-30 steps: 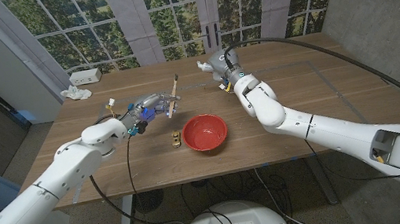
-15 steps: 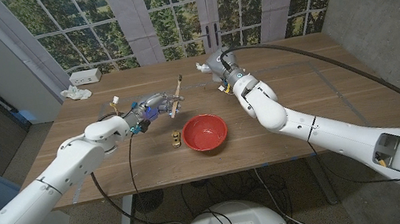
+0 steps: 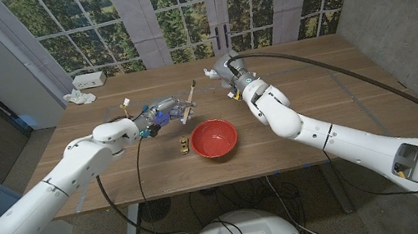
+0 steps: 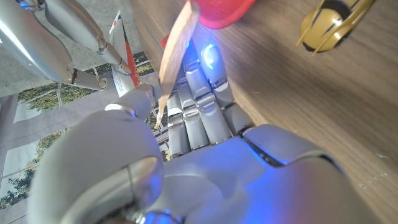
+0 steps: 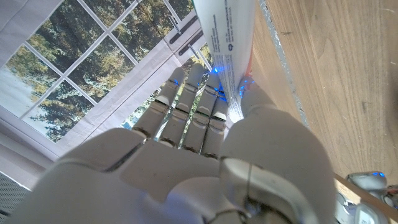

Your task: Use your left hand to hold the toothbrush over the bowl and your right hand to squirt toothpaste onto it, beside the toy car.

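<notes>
Left hand (image 3: 160, 113) fingers closed on toothbrush (image 3: 188, 103) behind toy car (image 3: 184, 145), beside bowl (image 3: 214, 138); right hand (image 3: 224, 70) seemingly gripping toothpaste (image 5: 225, 46); cloth (image 3: 78, 97) at worktop (image 3: 316, 109) corner.

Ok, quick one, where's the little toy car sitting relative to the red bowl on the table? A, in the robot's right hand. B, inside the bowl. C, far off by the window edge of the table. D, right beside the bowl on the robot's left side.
D: in the head view the toy car sits on the table just beside the red bowl, on the robot's left side of it.
</notes>
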Robot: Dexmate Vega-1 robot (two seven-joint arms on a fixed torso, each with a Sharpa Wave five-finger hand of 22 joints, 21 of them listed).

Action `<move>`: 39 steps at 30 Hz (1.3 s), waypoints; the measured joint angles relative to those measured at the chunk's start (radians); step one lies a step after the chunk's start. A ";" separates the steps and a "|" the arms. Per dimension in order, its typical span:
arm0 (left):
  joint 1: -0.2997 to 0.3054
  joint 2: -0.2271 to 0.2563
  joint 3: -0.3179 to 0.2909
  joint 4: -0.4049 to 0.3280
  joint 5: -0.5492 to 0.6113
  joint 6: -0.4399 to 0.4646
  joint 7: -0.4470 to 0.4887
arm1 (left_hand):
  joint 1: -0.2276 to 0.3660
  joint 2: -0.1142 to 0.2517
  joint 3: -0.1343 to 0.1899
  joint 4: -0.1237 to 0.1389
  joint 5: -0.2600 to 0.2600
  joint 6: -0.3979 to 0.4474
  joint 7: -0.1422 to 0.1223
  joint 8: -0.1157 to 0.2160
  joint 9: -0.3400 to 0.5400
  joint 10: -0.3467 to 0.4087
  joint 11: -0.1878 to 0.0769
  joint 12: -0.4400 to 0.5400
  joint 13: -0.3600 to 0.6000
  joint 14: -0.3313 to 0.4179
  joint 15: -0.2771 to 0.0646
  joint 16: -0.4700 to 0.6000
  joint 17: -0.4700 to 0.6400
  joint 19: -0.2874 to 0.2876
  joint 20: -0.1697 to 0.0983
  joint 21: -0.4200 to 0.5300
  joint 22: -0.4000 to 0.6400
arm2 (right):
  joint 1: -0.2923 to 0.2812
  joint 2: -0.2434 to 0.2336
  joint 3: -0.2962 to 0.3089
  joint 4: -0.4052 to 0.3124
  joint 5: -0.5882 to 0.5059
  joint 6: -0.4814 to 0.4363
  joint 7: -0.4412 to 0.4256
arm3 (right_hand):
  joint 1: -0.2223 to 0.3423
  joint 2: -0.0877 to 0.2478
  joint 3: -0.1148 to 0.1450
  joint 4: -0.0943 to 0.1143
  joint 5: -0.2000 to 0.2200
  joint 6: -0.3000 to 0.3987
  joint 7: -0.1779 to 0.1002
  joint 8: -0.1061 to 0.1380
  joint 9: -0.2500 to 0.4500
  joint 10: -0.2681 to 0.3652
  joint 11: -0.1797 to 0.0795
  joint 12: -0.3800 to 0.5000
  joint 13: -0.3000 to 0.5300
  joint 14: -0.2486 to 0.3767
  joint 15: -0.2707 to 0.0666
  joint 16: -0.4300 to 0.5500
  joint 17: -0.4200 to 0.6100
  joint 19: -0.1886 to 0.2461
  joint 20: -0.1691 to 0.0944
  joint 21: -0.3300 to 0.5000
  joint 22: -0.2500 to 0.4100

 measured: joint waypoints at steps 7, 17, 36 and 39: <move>-0.023 -0.006 0.018 0.011 0.006 0.016 -0.017 | 0.001 -0.001 0.001 -0.001 0.000 0.000 0.000 -0.002 -0.001 0.005 0.005 0.000 0.003 -0.001 -0.001 0.003 0.000 0.000 0.000 0.000 0.000 | -0.014 -0.003 0.011 -0.017 -0.034 0.034 0.025 | 0.000 0.000 0.000 0.000 0.000 0.000 0.000 0.001 0.000 0.000 0.000 0.000 0.005 0.000 0.000 0.000 0.000 0.000 0.000 0.000 0.000; -0.047 -0.010 0.037 0.024 0.012 0.039 -0.036 | 0.001 -0.001 0.001 -0.001 -0.001 0.000 0.000 0.000 0.000 0.005 0.005 -0.005 0.003 -0.002 -0.002 0.003 0.001 0.000 0.000 0.000 0.000 | -0.028 -0.005 0.024 -0.032 -0.065 0.067 0.044 | 0.000 0.000 0.000 0.000 0.000 0.000 0.000 0.001 0.000 0.000 0.000 0.000 0.009 0.000 0.000 -0.008 0.005 0.000 0.000 0.000 0.000; -0.096 -0.018 0.067 0.058 0.024 0.064 -0.092 | 0.004 -0.004 0.001 -0.001 -0.004 0.000 0.000 0.000 0.000 0.005 0.005 -0.005 0.003 -0.002 -0.002 0.001 -0.001 0.000 0.000 0.000 0.000 | -0.020 0.001 0.028 -0.018 -0.119 0.124 0.058 | 0.000 0.000 0.000 0.000 0.000 0.004 -0.004 0.008 0.000 0.011 0.000 0.008 0.023 0.009 -0.002 -0.008 0.009 0.002 -0.009 0.002 0.000; -0.100 -0.019 0.068 0.063 0.025 0.064 -0.099 | 0.004 -0.004 0.001 0.000 -0.005 0.000 0.000 0.000 0.000 0.005 0.005 -0.005 0.003 -0.002 -0.002 0.000 -0.001 0.000 0.000 0.000 0.000 | -0.015 0.004 0.025 -0.012 -0.123 0.131 0.059 | 0.003 0.003 0.000 0.000 0.000 0.005 -0.005 0.008 -0.001 0.011 0.000 0.013 0.023 0.009 -0.002 -0.015 0.009 0.002 -0.009 0.007 0.000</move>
